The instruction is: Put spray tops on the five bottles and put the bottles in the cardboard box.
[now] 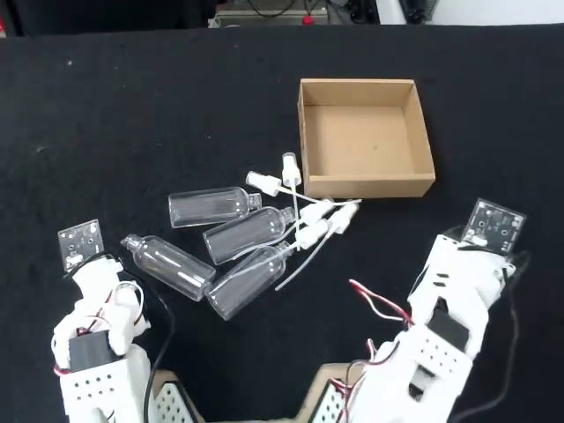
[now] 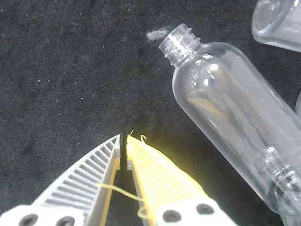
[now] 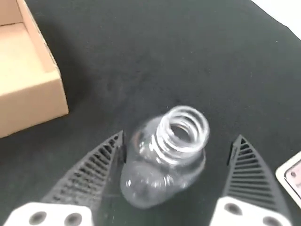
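Three clear uncapped bottles (image 1: 209,206) (image 1: 249,233) (image 1: 249,280) lie side by side mid-table, and another bottle (image 1: 167,262) lies closest to the left arm (image 1: 97,317). White spray tops (image 1: 317,211) with thin tubes are scattered between them and the cardboard box (image 1: 370,187). My left gripper (image 2: 124,143) is shut and holds nothing, just short of the open neck of that nearest bottle (image 2: 235,117). My right gripper (image 3: 179,138) is open around a further clear bottle (image 3: 174,150). Its threaded mouth points up at the camera. One finger (image 3: 101,165) is close against it, the other stands off.
The box (image 3: 28,84) is open-topped with nothing in it and sits beyond the right arm (image 1: 449,326). The black cloth spreads bare to the left and far side of the pile. A second bottle's (image 2: 280,23) base lies near the left gripper's bottle.
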Controlling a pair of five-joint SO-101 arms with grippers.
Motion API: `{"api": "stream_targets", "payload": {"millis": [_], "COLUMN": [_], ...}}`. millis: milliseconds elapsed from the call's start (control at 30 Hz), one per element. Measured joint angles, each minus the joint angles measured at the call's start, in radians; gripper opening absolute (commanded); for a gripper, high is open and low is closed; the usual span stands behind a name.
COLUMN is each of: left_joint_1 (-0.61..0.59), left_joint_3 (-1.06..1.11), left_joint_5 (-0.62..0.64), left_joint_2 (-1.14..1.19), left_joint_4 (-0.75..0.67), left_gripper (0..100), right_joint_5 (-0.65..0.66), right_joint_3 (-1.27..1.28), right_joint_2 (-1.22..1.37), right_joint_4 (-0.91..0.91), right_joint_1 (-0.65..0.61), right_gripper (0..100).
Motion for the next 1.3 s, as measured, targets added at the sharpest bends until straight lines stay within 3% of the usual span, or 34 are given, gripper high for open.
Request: {"api": "stream_targets", "payload": {"millis": [300, 467, 1000, 1167, 1300], "left_joint_1": [0.0, 0.0, 0.0, 0.0, 0.0], "left_joint_3": [0.0, 0.0, 0.0, 0.0, 0.0], "left_joint_5": [0.0, 0.0, 0.0, 0.0, 0.0], "left_joint_2": [0.0, 0.0, 0.0, 0.0, 0.0], "left_joint_4": [0.0, 0.0, 0.0, 0.0, 0.0], "left_gripper": [3, 3, 3, 3, 3], "right_joint_5": [0.037, 0.061, 0.069, 0.069, 0.046], "right_joint_3": [0.098, 0.098, -0.072, -0.178, -0.181], "right_joint_2": [-0.428, -0.511, -0.512, -0.33, -0.146], "right_joint_4": [0.216, 0.308, 0.54, 0.563, 0.45], "right_joint_1": [0.0, 0.0, 0.0, 0.0, 0.0], "right_gripper": [32.2, 32.2, 32.4, 32.5, 32.3]}}
